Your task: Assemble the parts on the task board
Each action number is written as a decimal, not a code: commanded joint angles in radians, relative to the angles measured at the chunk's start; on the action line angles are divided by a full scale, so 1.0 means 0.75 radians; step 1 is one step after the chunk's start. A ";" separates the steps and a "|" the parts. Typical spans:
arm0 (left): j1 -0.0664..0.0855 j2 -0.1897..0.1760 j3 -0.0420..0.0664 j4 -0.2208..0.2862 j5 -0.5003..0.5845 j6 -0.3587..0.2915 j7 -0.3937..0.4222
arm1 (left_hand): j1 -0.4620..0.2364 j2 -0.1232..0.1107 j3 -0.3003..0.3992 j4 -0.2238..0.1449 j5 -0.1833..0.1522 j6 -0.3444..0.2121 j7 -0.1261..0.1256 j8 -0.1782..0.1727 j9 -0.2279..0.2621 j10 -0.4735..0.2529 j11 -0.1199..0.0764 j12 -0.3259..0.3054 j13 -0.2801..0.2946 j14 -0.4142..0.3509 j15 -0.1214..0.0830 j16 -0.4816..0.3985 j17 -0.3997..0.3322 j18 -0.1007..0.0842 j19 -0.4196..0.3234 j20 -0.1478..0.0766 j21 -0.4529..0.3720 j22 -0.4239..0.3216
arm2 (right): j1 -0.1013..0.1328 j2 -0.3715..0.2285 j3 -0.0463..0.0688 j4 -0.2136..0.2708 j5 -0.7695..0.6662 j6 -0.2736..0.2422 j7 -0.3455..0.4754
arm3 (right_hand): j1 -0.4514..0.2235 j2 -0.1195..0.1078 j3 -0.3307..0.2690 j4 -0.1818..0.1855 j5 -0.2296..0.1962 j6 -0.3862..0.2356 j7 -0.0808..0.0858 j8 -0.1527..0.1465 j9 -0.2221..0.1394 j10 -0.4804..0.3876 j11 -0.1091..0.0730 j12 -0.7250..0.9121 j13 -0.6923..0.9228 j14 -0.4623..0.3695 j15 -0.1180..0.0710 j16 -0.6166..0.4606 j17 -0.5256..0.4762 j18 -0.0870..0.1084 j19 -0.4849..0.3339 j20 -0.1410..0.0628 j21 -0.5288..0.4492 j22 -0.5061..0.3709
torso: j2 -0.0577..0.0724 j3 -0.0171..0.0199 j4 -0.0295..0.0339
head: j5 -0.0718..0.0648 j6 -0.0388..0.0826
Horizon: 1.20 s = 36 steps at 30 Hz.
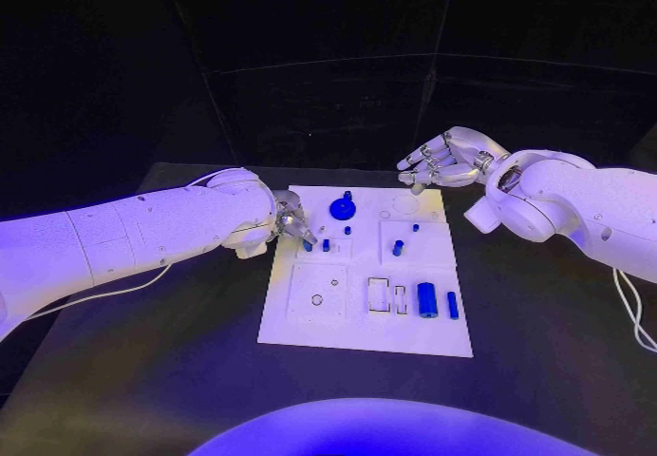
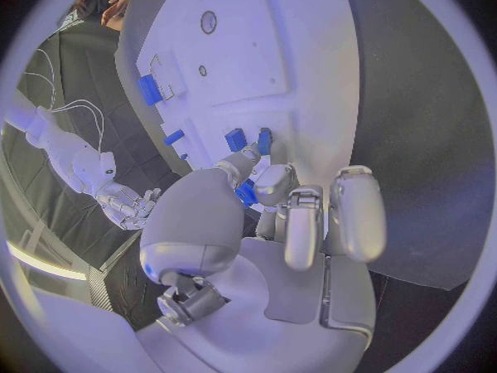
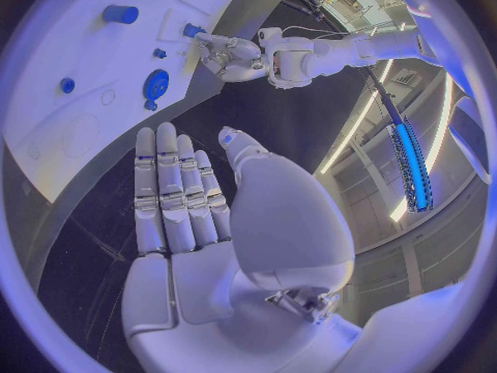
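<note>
though unlabelled, task board point(image 1: 312, 321), blue parts point(image 1: 427, 299)

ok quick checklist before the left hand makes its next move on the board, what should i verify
1. Left hand at the task board: ok, its fingers reach over the board's left edge.
2. Part in the left hand: cannot tell; a small blue part sits by its fingertips, grip unclear.
3. Right hand clear of the work: ok, open, off the board's far right corner.
4. Blue gear seated: cannot tell.
5. Blue cylinder out of the way: ok, lies near the board's near right.
</note>
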 commanded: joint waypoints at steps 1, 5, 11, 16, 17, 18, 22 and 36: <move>-0.002 0.003 -0.002 -0.007 -0.009 0.027 -0.024 | -0.013 -0.007 -0.009 -0.003 0.007 0.019 -0.015 0.010 0.006 0.001 -0.009 0.004 0.003 0.141 -0.014 0.004 0.351 0.007 0.018 -0.011 -0.002 0.003 | 0.002 0.002 0.001 0.001 -0.001 0.010 0.013 | 0.002 0.007 -0.004 -0.003 0.007 -0.004 0.003 -0.003 0.002 -0.011 0.000 0.004 -0.002 -0.007 -0.001 -0.007 -0.001 0.012 -0.004 0.009 -0.003 -0.001 | 0.000 -0.0008 0.0012 | -0.001 -0.001; -0.001 0.006 -0.002 -0.010 -0.009 0.026 -0.026 | -0.019 -0.012 -0.017 0.000 0.007 0.024 -0.019 0.020 0.011 0.002 -0.012 0.007 0.005 0.141 -0.017 0.004 0.351 0.006 0.020 -0.014 0.001 0.006 | 0.002 0.002 0.001 0.001 -0.001 0.010 0.013 | 0.003 0.007 -0.004 -0.004 0.007 -0.004 0.004 -0.003 0.002 -0.011 0.000 0.004 -0.002 -0.007 -0.001 -0.007 -0.001 0.012 -0.004 0.009 -0.004 -0.002 | -0.001 -0.0008 0.0019 | -0.001 -0.002; -0.001 0.007 -0.002 -0.017 -0.014 0.019 -0.026 | -0.021 -0.026 -0.028 -0.002 0.007 0.026 -0.023 0.032 0.018 0.004 -0.016 0.011 0.008 0.141 -0.020 0.004 0.351 0.006 0.021 -0.017 0.003 0.011 | 0.002 0.002 0.001 0.000 -0.001 0.011 0.014 | 0.003 0.007 -0.004 -0.004 0.007 -0.005 0.004 -0.003 0.002 -0.012 0.000 0.005 -0.002 -0.008 -0.001 -0.007 -0.001 0.012 -0.004 0.009 -0.005 -0.002 | 0.000 -0.0007 0.0018 | -0.002 -0.002; -0.001 0.008 -0.002 -0.018 -0.034 0.016 -0.022 | -0.022 -0.043 -0.038 -0.007 0.007 0.026 -0.026 0.041 0.024 0.006 -0.018 0.016 0.011 0.141 -0.022 0.004 0.351 0.005 0.022 -0.019 0.006 0.015 | 0.002 0.003 0.001 0.000 -0.001 0.011 0.014 | 0.003 0.007 -0.004 -0.004 0.007 -0.005 0.004 -0.003 0.002 -0.012 0.000 0.005 -0.002 -0.008 -0.001 -0.007 -0.001 0.012 -0.004 0.009 -0.005 -0.002 | 0.000 -0.0011 0.0011 | -0.001 -0.002; -0.001 0.009 -0.002 -0.018 -0.037 0.016 -0.022 | -0.023 -0.047 -0.041 -0.007 0.007 0.027 -0.026 0.043 0.025 0.006 -0.019 0.016 0.011 0.141 -0.023 0.004 0.351 0.004 0.023 -0.020 0.007 0.016 | 0.002 0.003 0.001 0.000 -0.001 0.011 0.014 | 0.003 0.007 -0.004 -0.004 0.007 -0.005 0.004 -0.003 0.002 -0.012 0.000 0.005 -0.002 -0.008 -0.001 -0.007 -0.001 0.012 -0.004 0.009 -0.005 -0.002 | 0.000 -0.0010 0.0012 | -0.001 -0.002; -0.001 0.009 -0.002 -0.018 -0.039 0.015 -0.021 | -0.025 -0.050 -0.044 -0.006 0.007 0.027 -0.026 0.045 0.026 0.006 -0.019 0.017 0.011 0.141 -0.023 0.004 0.351 0.004 0.023 -0.020 0.006 0.016 | 0.002 0.003 0.001 0.000 -0.001 0.011 0.014 | 0.003 0.007 -0.004 -0.004 0.007 -0.005 0.004 -0.003 0.002 -0.012 0.000 0.005 -0.002 -0.008 -0.001 -0.007 -0.001 0.012 -0.004 0.009 -0.005 -0.002 | 0.000 -0.0014 0.0011 | -0.001 -0.002; -0.001 0.010 -0.002 -0.019 -0.045 0.014 -0.019 | -0.043 -0.068 -0.067 0.003 0.007 0.029 -0.027 0.056 0.031 0.009 -0.020 0.021 0.014 0.141 -0.024 0.004 0.351 0.004 0.023 -0.022 0.007 0.017 | 0.002 0.003 0.001 0.000 -0.001 0.011 0.014 | 0.003 0.007 -0.004 -0.004 0.007 -0.005 0.004 -0.003 0.002 -0.012 0.000 0.005 -0.002 -0.008 -0.001 -0.007 -0.001 0.012 -0.004 0.009 -0.005 -0.002 | -0.001 -0.0009 0.0009 | -0.002 -0.003; -0.001 0.012 -0.002 -0.030 -0.048 0.005 -0.021 | -0.117 -0.082 -0.186 0.075 0.007 0.025 -0.027 0.089 0.049 0.012 -0.020 0.033 0.017 0.141 -0.025 0.004 0.351 0.002 0.027 -0.024 0.012 0.028 | 0.002 0.002 0.001 -0.001 -0.001 0.010 0.015 | 0.002 0.007 -0.005 -0.003 0.006 -0.005 0.004 -0.003 0.002 -0.013 0.001 0.006 -0.003 -0.008 0.000 -0.008 -0.001 0.012 -0.003 0.010 -0.006 -0.003 | -0.001 0.0000 0.0011 | -0.003 -0.006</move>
